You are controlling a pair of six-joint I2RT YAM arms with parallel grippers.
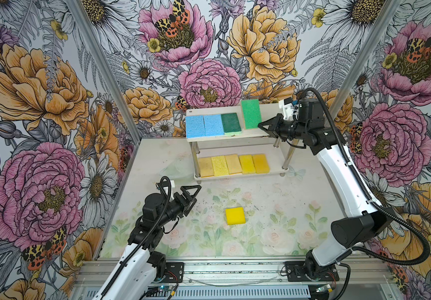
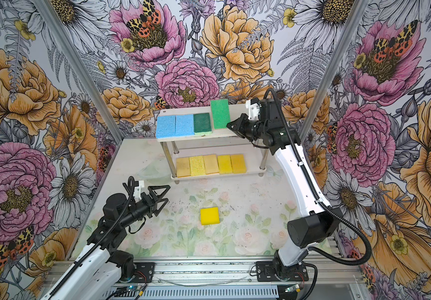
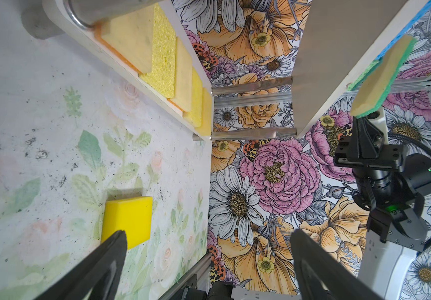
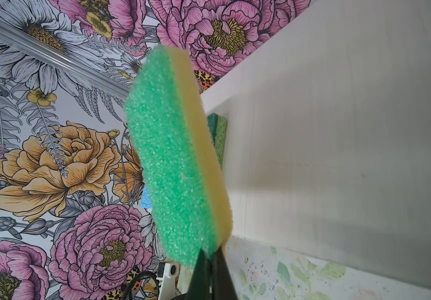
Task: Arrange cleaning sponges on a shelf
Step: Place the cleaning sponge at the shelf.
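One green-topped sponge [image 1: 251, 114] hangs tilted over the top board of the shelf [image 1: 196, 112], beside the darker green sponge [image 1: 231, 123], pinched by its end in the clenched right hand [image 1: 261, 126]. Let go from here, it could flop askew or tumble off. The left hand [image 1: 195, 193], released, waits near the yellow sponge [image 1: 235, 215].

Left arm [image 1: 141, 249], white-and-black, jointed: extended low and forward. Left hand [image 1: 196, 193], black, two-fingered: spread wide, empty. Right arm [image 1: 336, 166], same build: raised, reaching forward. Right hand [image 1: 260, 126]: clamped on one end of a light-green rectangular sponge [image 1: 251, 114].
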